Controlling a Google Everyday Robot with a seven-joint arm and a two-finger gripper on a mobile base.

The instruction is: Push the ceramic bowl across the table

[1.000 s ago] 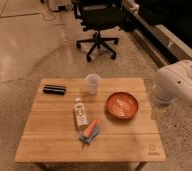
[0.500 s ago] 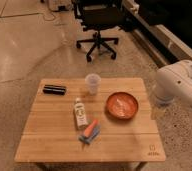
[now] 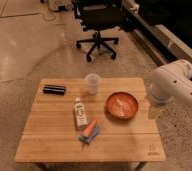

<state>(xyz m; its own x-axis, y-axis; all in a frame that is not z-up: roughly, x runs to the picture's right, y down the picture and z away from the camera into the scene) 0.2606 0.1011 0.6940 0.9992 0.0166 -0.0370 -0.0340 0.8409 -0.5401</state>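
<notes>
The ceramic bowl (image 3: 122,105) is being supported on the tabletop (image 3: 54,140), right of centre. The end effector (image 3: 153,111) is being held just beyond the right edge, largely masked by the white arm (image 3: 171,85); its state cannot be told.

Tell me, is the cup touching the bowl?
Apart. The camera view shows bare table between cup and bowl. The gripper sits at the table edge near the bowl.
</notes>
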